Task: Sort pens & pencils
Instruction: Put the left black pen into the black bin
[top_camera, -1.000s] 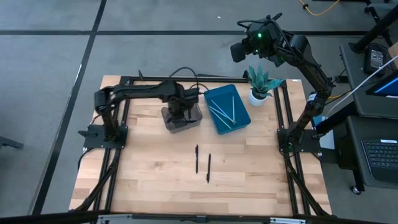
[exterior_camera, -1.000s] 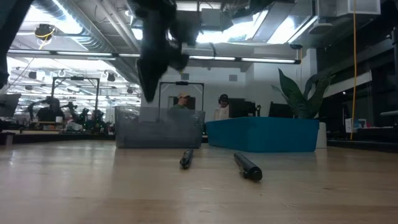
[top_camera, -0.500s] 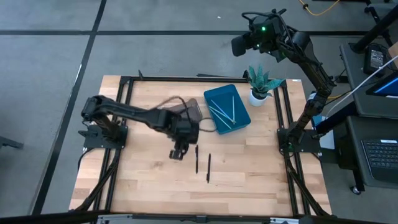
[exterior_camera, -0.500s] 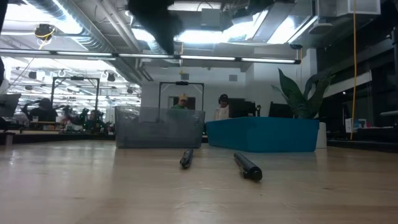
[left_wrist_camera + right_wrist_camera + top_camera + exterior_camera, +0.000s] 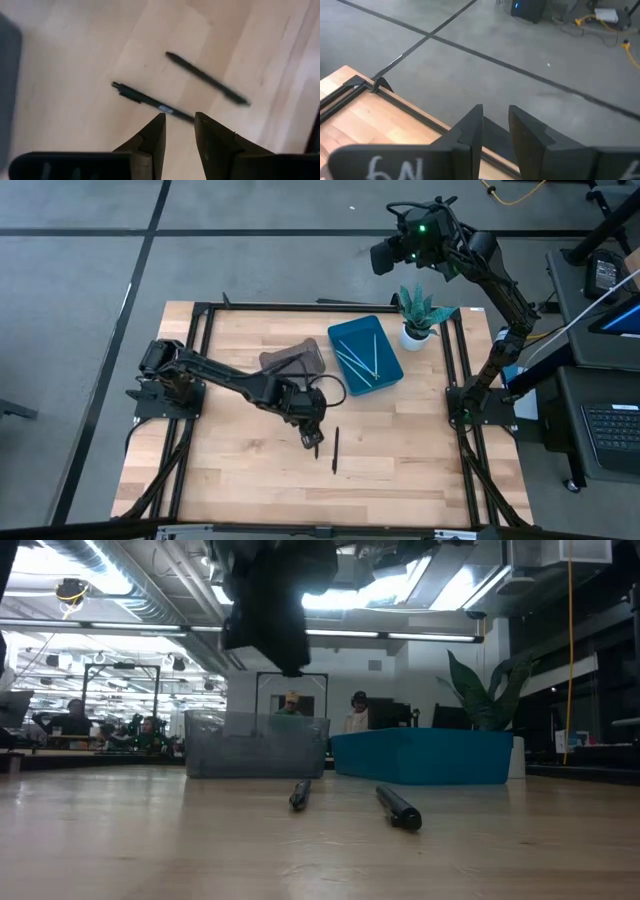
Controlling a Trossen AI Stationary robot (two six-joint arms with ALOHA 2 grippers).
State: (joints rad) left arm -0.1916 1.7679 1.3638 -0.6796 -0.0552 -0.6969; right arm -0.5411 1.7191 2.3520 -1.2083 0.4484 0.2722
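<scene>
Hovering with jaws slightly parted and empty, the left gripper [image 5: 179, 131] has the nearer black pen [image 5: 150, 102] crossing just ahead of its fingertips, so it should probably centre over the barrel before descending and closing.

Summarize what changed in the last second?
The left gripper swung from over the grey bin down to the nearer black pen, fingers open, holding nothing. Unchanged: both black pens on the table, the second beside it, the blue tray, and the right gripper parked beyond the table.
</scene>
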